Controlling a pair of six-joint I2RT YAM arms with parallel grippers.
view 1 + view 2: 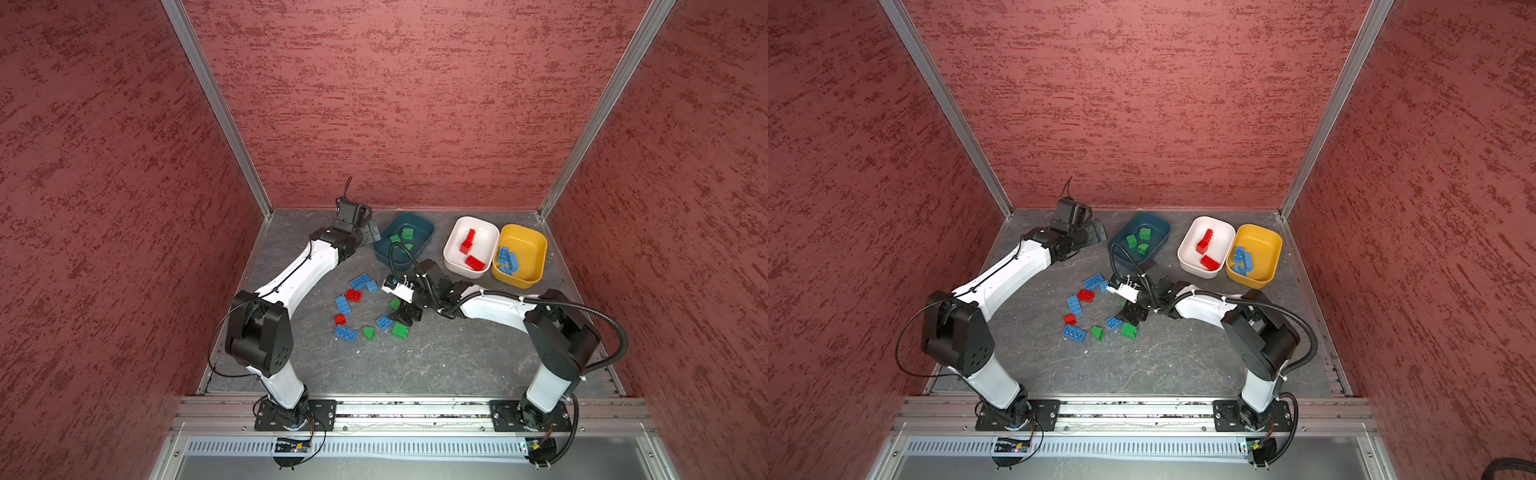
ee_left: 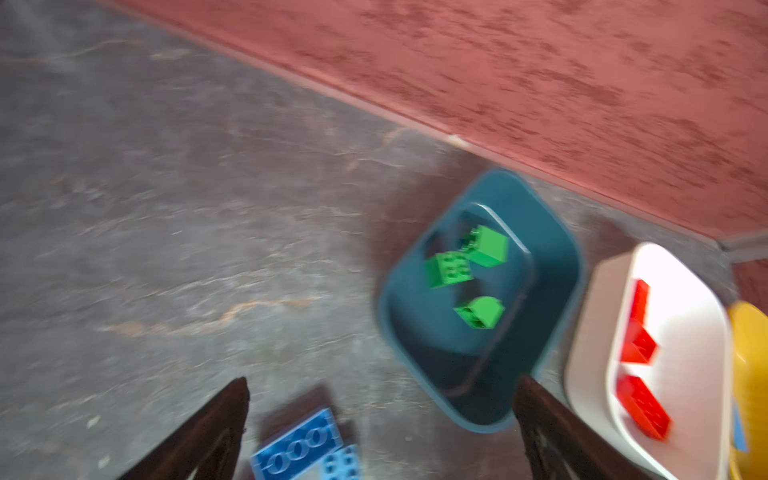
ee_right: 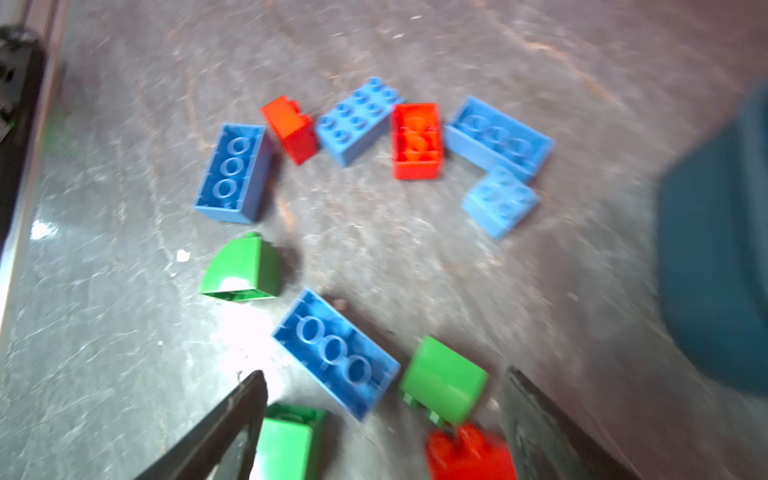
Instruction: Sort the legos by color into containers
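Loose legos lie mid-table in both top views: blue (image 1: 359, 281), red (image 1: 353, 295) and green (image 1: 400, 331) bricks. The teal container (image 1: 430, 230) holds three green bricks (image 2: 486, 245). The white container (image 1: 482, 237) holds red bricks (image 2: 642, 405), and the yellow container (image 1: 528, 249) holds blue ones. My left gripper (image 1: 370, 235) is open and empty beside the teal container's left end (image 2: 552, 232). My right gripper (image 3: 385, 374) hangs open low over the pile. A blue brick (image 3: 336, 353), a green brick (image 3: 442, 380) and a red brick (image 3: 469, 453) lie between its fingers.
Red textured walls close in the grey table (image 1: 436, 365) at the back and both sides. The white tub (image 1: 1221, 237) and yellow tub (image 1: 1264, 249) touch at the back right. A metal rail (image 1: 395, 409) runs along the front edge.
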